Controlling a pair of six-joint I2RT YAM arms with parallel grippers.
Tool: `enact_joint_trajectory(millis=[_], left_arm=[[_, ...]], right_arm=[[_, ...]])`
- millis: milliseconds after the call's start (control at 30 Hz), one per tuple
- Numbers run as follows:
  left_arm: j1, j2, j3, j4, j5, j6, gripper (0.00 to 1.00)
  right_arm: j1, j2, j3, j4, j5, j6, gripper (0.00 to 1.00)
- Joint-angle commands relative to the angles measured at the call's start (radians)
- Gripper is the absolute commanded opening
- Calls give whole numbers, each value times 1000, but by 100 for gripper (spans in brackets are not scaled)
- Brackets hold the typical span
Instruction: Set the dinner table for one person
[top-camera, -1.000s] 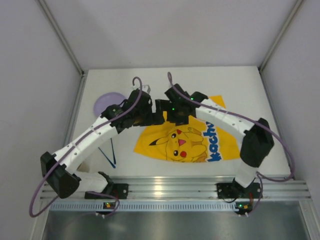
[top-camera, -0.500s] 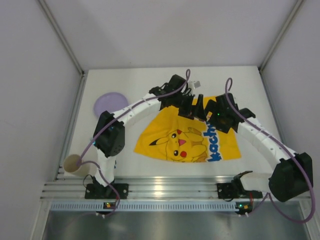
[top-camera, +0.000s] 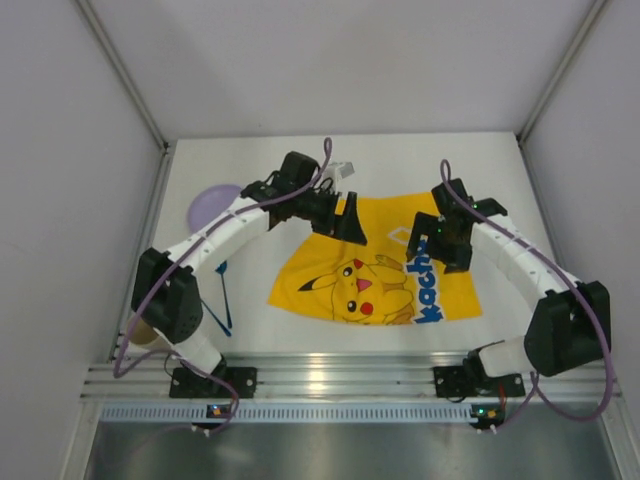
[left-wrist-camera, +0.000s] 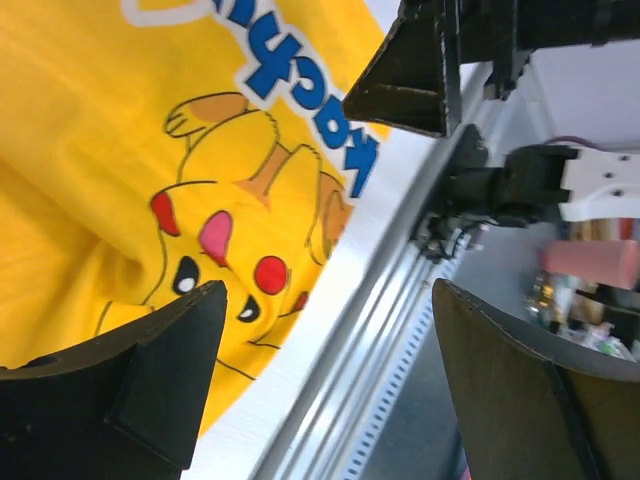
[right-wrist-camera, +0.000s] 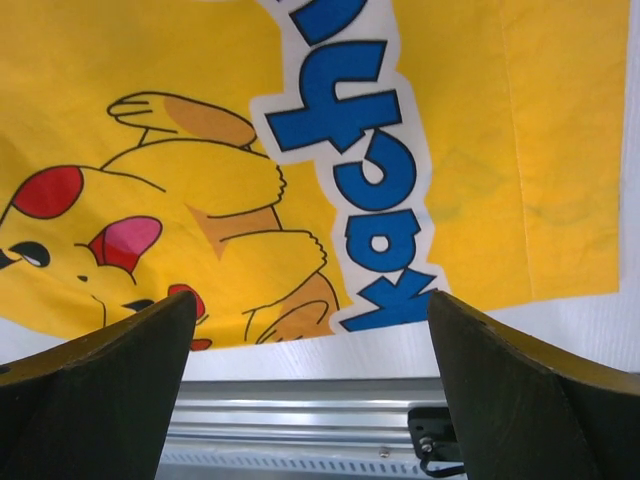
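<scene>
The dinner table is a white tabletop with a yellow Pikachu-print mat lying on its middle. My left gripper hovers open over the mat's far left part. In the left wrist view the gripper holds nothing, with the mat under its left finger. My right gripper hangs open over the mat's right side by the blue lettering. In the right wrist view it is empty, above the mat and the table's near edge.
A purple plate lies at the far left of the table. Thin blue utensils lie left of the mat. A tan cup peeks out from behind the left arm's elbow. A metal rail runs along the near edge.
Both grippers, close together over the mat's far left corner a second ago, now stand apart over its far left part and its right side. The left arm's elbow has swung left, over the cup.
</scene>
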Motion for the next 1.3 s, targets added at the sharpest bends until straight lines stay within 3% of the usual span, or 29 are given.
enact_joint_trajectory(millis=[0, 67, 200, 333, 500, 767, 900, 1000, 1033, 1267], left_arm=[[-19, -40, -30, -13, -324, 100, 89], [8, 38, 6, -56, -560, 124, 87], [54, 297, 239, -151, -858, 124, 79], [123, 495, 384, -131, -868, 125, 75], [122, 609, 533, -168, -832, 141, 73], [71, 615, 453, -108, -695, 128, 70], [34, 633, 435, -111, -679, 122, 63], [31, 664, 454, -129, -660, 115, 35], [30, 676, 464, -139, -659, 115, 0], [73, 592, 488, -169, -855, 87, 0]], right_arm=[[-22, 54, 92, -14, -36, -61, 100], [-22, 55, 81, -10, -42, -66, 100], [-22, 29, 18, 1, -47, -70, 100], [-21, -33, -68, 13, -64, -58, 100], [-22, -99, -135, 7, -61, -47, 100], [-25, -156, -201, -1, -47, -32, 100], [-25, -151, -207, -1, -39, -32, 100], [-25, -145, -212, 1, -36, -33, 100], [-25, -143, -217, 2, -35, -33, 100], [-24, -131, -237, 15, -33, -41, 100]])
